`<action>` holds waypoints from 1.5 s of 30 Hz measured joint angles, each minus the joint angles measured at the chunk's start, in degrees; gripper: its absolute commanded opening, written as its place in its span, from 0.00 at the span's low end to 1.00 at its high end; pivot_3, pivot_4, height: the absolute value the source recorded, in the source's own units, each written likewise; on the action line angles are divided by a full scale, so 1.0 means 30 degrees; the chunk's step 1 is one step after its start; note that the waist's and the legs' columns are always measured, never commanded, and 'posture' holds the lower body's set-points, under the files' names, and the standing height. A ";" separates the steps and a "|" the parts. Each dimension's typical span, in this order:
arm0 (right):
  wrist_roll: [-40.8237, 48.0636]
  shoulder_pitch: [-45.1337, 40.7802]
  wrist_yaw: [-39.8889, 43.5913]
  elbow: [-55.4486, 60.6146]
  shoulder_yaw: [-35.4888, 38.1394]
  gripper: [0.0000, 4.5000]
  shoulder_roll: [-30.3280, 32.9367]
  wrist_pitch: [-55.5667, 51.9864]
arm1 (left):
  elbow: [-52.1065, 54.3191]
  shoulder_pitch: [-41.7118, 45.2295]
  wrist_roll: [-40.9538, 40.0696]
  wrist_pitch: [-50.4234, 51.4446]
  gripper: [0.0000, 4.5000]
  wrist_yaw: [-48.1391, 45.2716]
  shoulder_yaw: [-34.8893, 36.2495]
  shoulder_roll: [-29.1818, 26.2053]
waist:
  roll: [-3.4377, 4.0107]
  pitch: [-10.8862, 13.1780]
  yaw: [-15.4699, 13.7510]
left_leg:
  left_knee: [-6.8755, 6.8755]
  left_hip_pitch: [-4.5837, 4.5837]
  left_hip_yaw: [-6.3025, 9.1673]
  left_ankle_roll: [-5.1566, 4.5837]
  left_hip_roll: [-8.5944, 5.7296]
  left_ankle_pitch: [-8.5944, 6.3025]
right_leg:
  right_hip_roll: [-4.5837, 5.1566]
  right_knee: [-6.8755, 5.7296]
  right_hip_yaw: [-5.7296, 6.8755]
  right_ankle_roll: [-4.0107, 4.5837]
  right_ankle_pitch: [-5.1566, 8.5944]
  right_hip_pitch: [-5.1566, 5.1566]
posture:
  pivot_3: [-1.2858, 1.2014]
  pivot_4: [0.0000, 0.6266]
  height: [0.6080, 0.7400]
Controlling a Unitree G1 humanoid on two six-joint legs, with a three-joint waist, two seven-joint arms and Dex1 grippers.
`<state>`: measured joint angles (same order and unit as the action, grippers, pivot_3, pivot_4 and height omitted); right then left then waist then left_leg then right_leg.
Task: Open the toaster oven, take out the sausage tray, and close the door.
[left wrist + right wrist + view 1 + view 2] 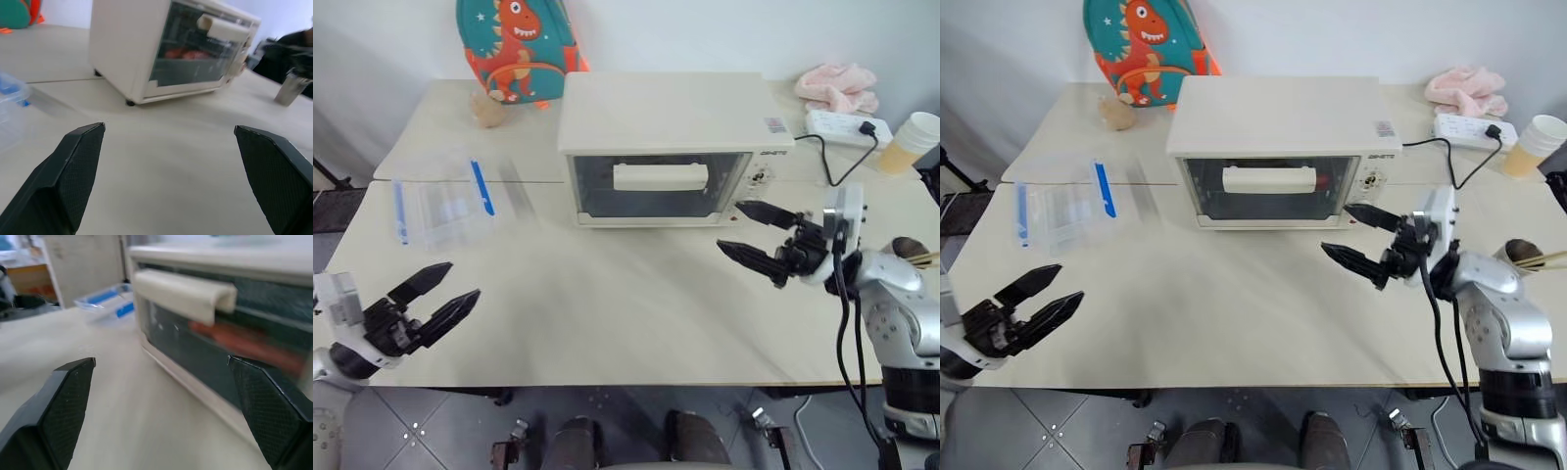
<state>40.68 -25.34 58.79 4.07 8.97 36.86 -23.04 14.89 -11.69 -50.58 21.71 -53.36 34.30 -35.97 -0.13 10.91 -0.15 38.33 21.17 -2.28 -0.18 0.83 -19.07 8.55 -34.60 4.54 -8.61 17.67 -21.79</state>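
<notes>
The cream-white toaster oven stands at the back middle of the table, its glass door shut, with a wide cream bar handle across it. Through the glass, red sausages show inside; the sausage tray under them is hard to make out. My right gripper hovers open just off the oven's front right corner, empty. My left gripper hangs open and empty near the table's front left edge, far from the oven.
A clear plastic box with blue clips lies left of the oven. Behind it leans a dinosaur backpack. A power strip, a pink cloth and a paper cup sit at the back right.
</notes>
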 measured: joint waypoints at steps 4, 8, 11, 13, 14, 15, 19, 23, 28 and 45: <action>-0.0732 -0.1828 0.0199 -0.1640 -0.1104 1.00 -0.0826 -0.0257 | 0.0370 0.0471 0.0035 0.0175 1.00 0.0010 -0.0849 0.0034 | 0.0000 -0.0001 0.0084 | -0.0006 0.0020 -0.0038 0.0001 -0.0053 -0.0007 | -0.0001 -0.0016 0.0012 -0.0001 -0.0001 -0.0047 | 0.52 0.24 1.00; -0.1361 -0.2752 0.0728 -0.2636 -0.1496 1.00 -0.1308 0.0063 | 0.0882 0.0619 0.0087 0.0108 1.00 -0.0017 -0.1451 0.0264 | 0.0000 -0.0001 0.0118 | -0.0018 0.0020 -0.0057 0.0011 -0.0058 -0.0012 | -0.0017 -0.0033 0.0031 -0.0001 0.0000 -0.0070 | 0.52 0.24 1.00; -0.1398 -0.2900 0.0962 -0.2960 -0.1489 1.00 -0.1698 0.0156 | 0.0882 0.0518 0.0163 0.0020 1.00 -0.0009 -0.1457 0.0414 | -0.0001 0.0000 0.0118 | -0.0014 0.0022 -0.0083 0.0014 -0.0058 -0.0013 | -0.0018 -0.0038 0.0032 -0.0001 0.0000 -0.0076 | 0.52 0.24 1.00; -0.1417 -0.3040 0.1050 -0.2961 -0.1489 1.00 -0.1867 0.0188 | 0.0883 0.0468 0.0260 -0.0096 1.00 -0.0009 -0.1460 0.0486 | -0.0001 -0.0001 0.0123 | -0.0009 0.0021 -0.0097 0.0015 -0.0057 -0.0013 | -0.0020 -0.0039 0.0030 -0.0001 0.0000 -0.0078 | 0.52 0.24 1.00; -0.1445 -0.3095 0.1159 -0.2960 -0.1485 1.00 -0.1869 0.0219 | 0.0884 0.0446 0.0321 -0.0158 1.00 -0.0006 -0.1461 0.0520 | -0.0001 -0.0001 0.0120 | -0.0008 0.0020 -0.0103 0.0015 -0.0057 -0.0014 | -0.0020 -0.0039 0.0029 -0.0001 0.0000 -0.0078 | 0.52 0.24 1.00; -0.1564 -0.3108 0.1355 -0.2960 -0.1483 1.00 -0.1870 0.0366 | 0.0886 0.0443 0.0375 -0.0221 1.00 0.0007 -0.1473 0.0588 | -0.0001 -0.0001 0.0121 | -0.0009 0.0020 -0.0115 0.0015 -0.0057 -0.0014 | -0.0019 -0.0040 0.0029 -0.0001 0.0000 -0.0077 | 0.52 0.24 1.00; -0.2090 -0.3111 0.1772 -0.2986 -0.1491 1.00 -0.1987 0.1137 | 0.0884 0.0476 0.0504 -0.0345 1.00 0.0050 -0.1842 0.0786 | -0.0001 -0.0001 0.0107 | -0.0005 0.0020 -0.0167 0.0015 -0.0055 -0.0014 | -0.0019 -0.0042 0.0024 -0.0001 0.0000 -0.0081 | 0.52 0.24 1.00; -0.2432 -0.3111 0.1964 -0.3025 -0.1466 1.00 -0.2174 0.1871 | 0.0855 0.0612 0.0561 -0.0450 1.00 0.0050 -0.1946 0.0786 | -0.0001 -0.0001 0.0121 | -0.0006 0.0021 -0.0183 0.0017 -0.0053 -0.0015 | -0.0019 -0.0042 0.0022 -0.0001 0.0000 -0.0085 | 0.52 0.24 1.00; -0.2441 -0.3011 0.2178 -0.2847 -0.1386 1.00 -0.2595 0.2298 | 0.0751 0.0914 0.0723 -0.0633 1.00 0.0043 -0.2084 0.0787 | -0.0001 -0.0001 0.0123 | -0.0017 0.0039 -0.0187 0.0020 -0.0051 -0.0017 | -0.0018 -0.0063 0.0009 -0.0001 0.0000 -0.0140 | 0.52 0.24 1.00; -0.5584 0.2845 0.3309 0.1272 -0.2288 1.00 -0.1506 0.7585 | -0.1316 0.7216 0.0559 0.0984 0.67 0.0487 -0.3781 0.0047 | -0.0009 0.0004 0.0073 | 0.0008 0.0048 -0.0375 0.0040 -0.0031 -0.0027 | -0.0026 -0.0150 0.0007 0.0000 0.0000 -0.0220 | 0.52 0.24 1.00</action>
<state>23.93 -16.80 68.72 7.88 2.11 32.35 -0.29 10.94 9.95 -48.90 24.66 -51.90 22.95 -35.83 -0.16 10.92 0.07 38.36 21.31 -3.40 -0.06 0.74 -19.16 8.47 -35.05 4.57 -8.61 17.67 -22.45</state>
